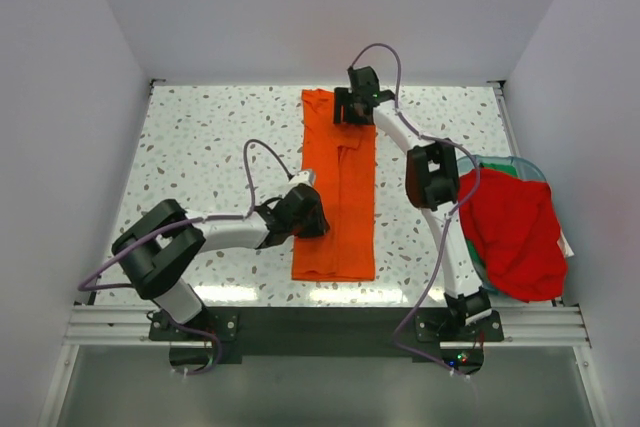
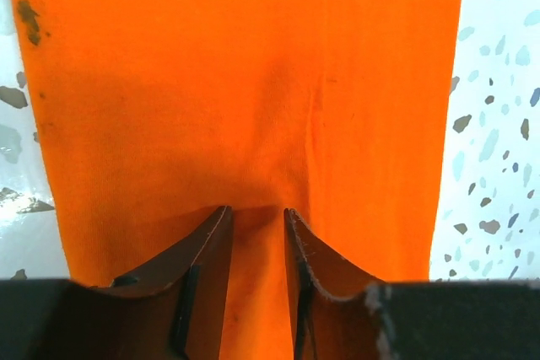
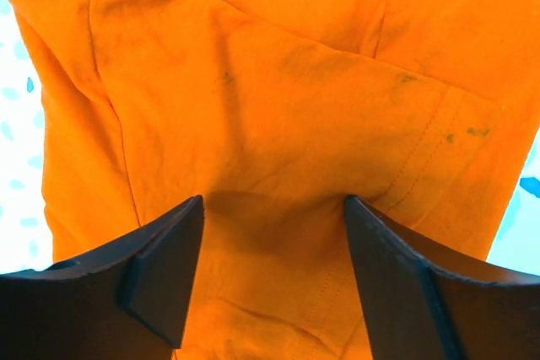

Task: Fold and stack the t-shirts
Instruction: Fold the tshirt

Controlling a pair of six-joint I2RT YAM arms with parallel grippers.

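Left jaws stand narrowly apart, low over the near half of the bright orange cloth t-shirt (image 1: pixel 338 197), pinching nothing that I can see. The shirt lies as a long strip, sleeves folded in, down the middle of the speckled white counter (image 1: pixel 210 137). Right jaws gape wide above its far collar end. A crumpled red t-shirt (image 1: pixel 515 232) lies over the clear teal-rimmed bin (image 1: pixel 515 161) at the right. The step in hand looks like folding the strip end to end; next, the jaws must close on cloth.
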